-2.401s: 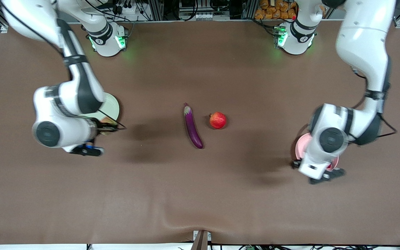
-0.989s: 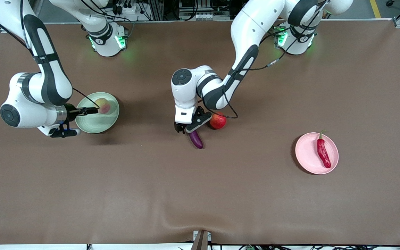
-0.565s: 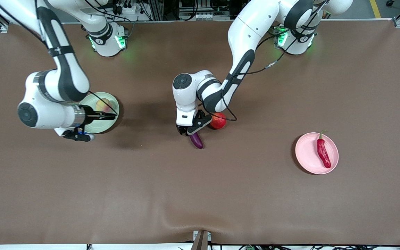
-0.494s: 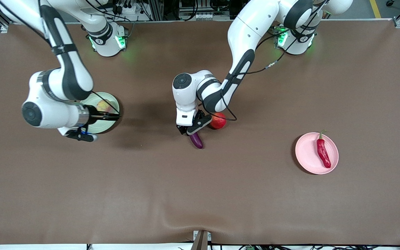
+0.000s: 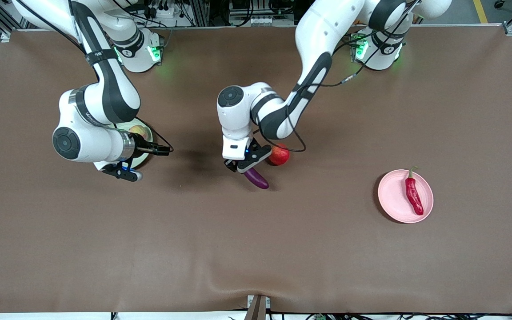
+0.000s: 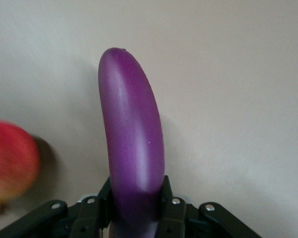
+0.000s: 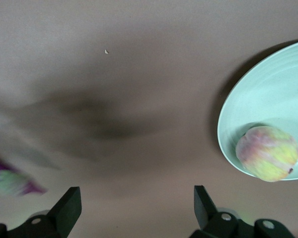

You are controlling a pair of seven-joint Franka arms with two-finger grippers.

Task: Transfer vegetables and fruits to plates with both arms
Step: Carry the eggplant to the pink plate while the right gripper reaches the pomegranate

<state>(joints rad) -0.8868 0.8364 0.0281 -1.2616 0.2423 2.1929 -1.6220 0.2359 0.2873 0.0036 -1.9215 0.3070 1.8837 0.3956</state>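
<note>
Lifting begins: the left gripper [image 5: 243,165], wide a second ago, has clamped the eggplant [image 5: 258,178], swinging its free end beside the apple [image 5: 279,154], ready for the pink plate [image 5: 391,195]. The right gripper [image 5: 160,150], spread empty, has left the green plate [image 7: 268,104] and peach [image 7: 267,153].

Table [image 5: 256,249]: covered edge to edge in a brown cloth, slightly rippled at the lower centre of the frame. Soft shadows lie across its middle. Along the top of the frame: aluminium framing [image 5: 202,11], cabling, and what appear to be orange-brown packets [image 5: 351,12], upper right of centre.
</note>
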